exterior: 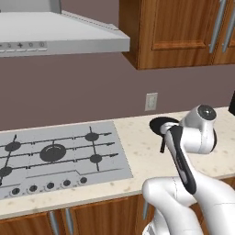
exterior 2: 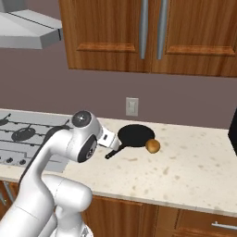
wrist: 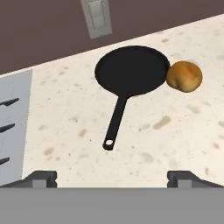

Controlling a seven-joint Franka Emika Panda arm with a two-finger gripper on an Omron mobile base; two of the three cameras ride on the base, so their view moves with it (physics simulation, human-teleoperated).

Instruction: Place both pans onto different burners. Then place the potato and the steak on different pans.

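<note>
A flat black pan [wrist: 132,70] lies on the speckled counter right of the cooktop, its thin handle [wrist: 114,121] pointing toward me. The same pan [exterior 2: 135,135] shows beyond my wrist, and its rim [exterior: 158,124] peeks out behind the arm. The golden-brown potato [wrist: 184,76] rests on the counter against the pan's right rim, also seen as potato [exterior 2: 152,146]. My gripper [wrist: 113,178] hovers above the counter short of the handle's end, open and holding nothing. The burners [exterior: 53,152] sit bare under their grates. The steak is out of view.
The grey cooktop [exterior: 112,167] has a row of knobs [exterior: 49,186] along its front edge. A range hood [exterior: 59,39] hangs above it, and wooden wall cabinets [exterior: 179,32] are to the right. A wall outlet [wrist: 96,17] is behind the pan. A dark object [exterior 2: 233,132] stands at the far right.
</note>
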